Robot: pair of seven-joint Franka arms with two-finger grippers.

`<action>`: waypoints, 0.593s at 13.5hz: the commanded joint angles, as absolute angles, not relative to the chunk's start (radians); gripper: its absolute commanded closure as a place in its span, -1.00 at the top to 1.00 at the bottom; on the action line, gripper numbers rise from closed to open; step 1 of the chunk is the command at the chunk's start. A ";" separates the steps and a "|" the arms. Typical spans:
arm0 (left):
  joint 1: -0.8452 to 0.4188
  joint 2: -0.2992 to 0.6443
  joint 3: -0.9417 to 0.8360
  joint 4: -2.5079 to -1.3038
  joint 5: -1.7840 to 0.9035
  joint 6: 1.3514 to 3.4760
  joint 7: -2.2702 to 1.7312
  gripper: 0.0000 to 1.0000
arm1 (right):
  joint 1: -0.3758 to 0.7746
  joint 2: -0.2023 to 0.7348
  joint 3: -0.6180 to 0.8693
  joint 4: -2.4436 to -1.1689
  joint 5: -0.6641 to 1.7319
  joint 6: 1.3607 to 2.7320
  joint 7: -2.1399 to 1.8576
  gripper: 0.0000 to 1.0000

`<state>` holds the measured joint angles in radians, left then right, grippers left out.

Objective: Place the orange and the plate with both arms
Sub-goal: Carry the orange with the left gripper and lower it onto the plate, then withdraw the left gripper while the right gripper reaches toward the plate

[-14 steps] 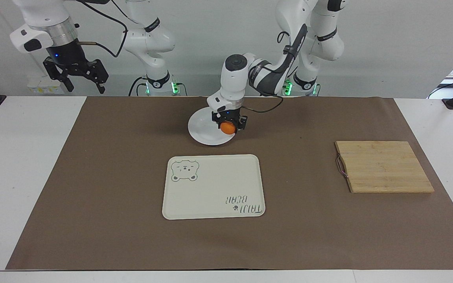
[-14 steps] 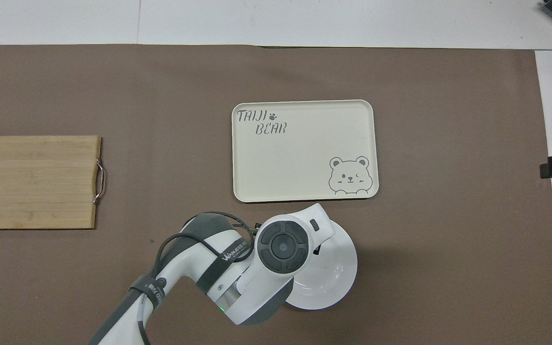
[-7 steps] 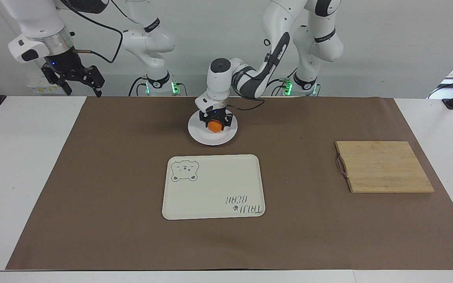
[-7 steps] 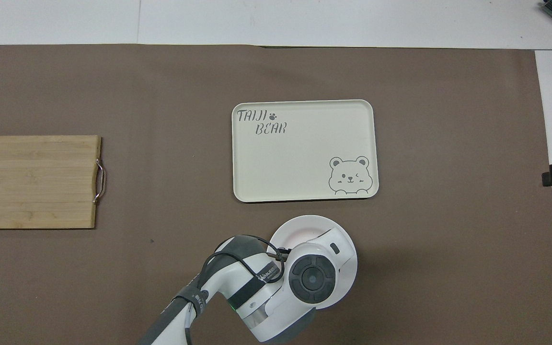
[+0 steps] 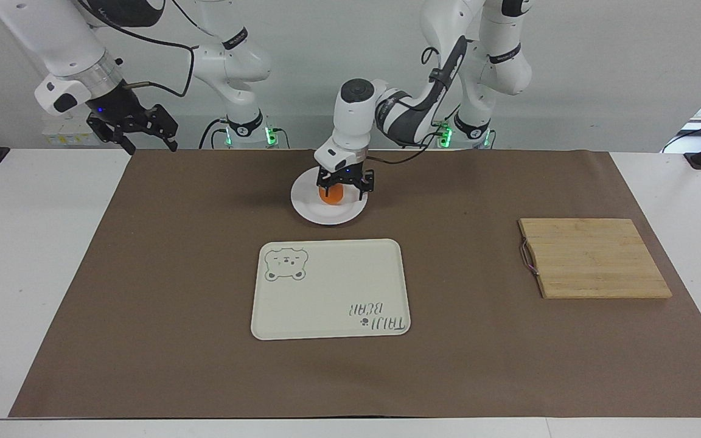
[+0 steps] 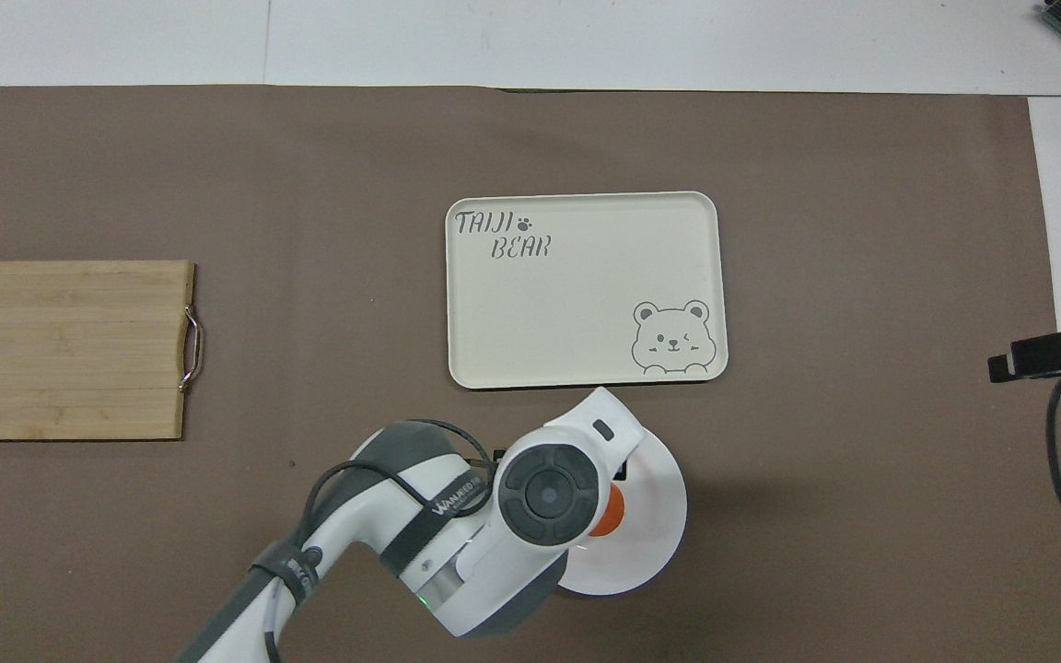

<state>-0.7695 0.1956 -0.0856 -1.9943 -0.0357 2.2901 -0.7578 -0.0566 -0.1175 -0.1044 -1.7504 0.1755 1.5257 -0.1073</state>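
Observation:
The white plate [image 5: 311,204] lies on the brown mat, nearer to the robots than the cream tray. The orange [image 5: 330,194] rests on it. My left gripper [image 5: 345,188] hangs just above the plate, open, with its fingers spread to either side of the orange and a little above it. In the overhead view the left arm's wrist covers most of the plate [image 6: 655,529], and about half of the orange [image 6: 611,512] shows. My right gripper [image 5: 136,131] is open and empty, raised over the table's edge at the right arm's end.
A cream rectangular tray [image 5: 330,289] with a bear drawing lies mid-mat, farther from the robots than the plate. A bamboo cutting board [image 5: 594,258] with a metal handle lies toward the left arm's end. The brown mat [image 5: 174,274] covers most of the table.
My left gripper has opened, leaving the orange on the plate. My right gripper has shifted slightly toward the mat.

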 commanded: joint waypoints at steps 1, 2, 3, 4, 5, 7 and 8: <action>-0.648 0.189 -0.091 -1.959 -0.040 2.250 -0.755 1.00 | -0.094 -0.158 -0.104 -1.897 0.287 1.571 -0.149 1.00; -0.587 0.196 -0.091 -1.944 -0.035 2.252 -0.744 1.00 | -0.094 -0.160 -0.103 -1.946 0.323 1.598 -0.173 1.00; -0.527 0.201 -0.091 -1.930 -0.035 2.250 -0.711 1.00 | -0.094 -0.161 -0.104 -1.998 0.384 1.623 -0.196 1.00; -0.479 0.201 -0.091 -1.928 -0.035 2.250 -0.642 1.00 | -0.094 -0.169 -0.104 -2.050 0.426 1.647 -0.212 1.00; -0.430 0.198 -0.091 -1.927 -0.035 2.249 -0.574 1.00 | -0.094 -0.175 -0.103 -2.101 0.470 1.672 -0.228 1.00; -0.342 0.193 -0.091 -1.921 -0.035 2.247 -0.473 1.00 | -0.092 -0.176 -0.104 -2.201 0.566 1.724 -0.308 1.00; -0.300 0.187 -0.092 -1.918 -0.035 2.238 -0.422 1.00 | -0.081 -0.176 -0.103 -2.245 0.593 1.759 -0.328 1.00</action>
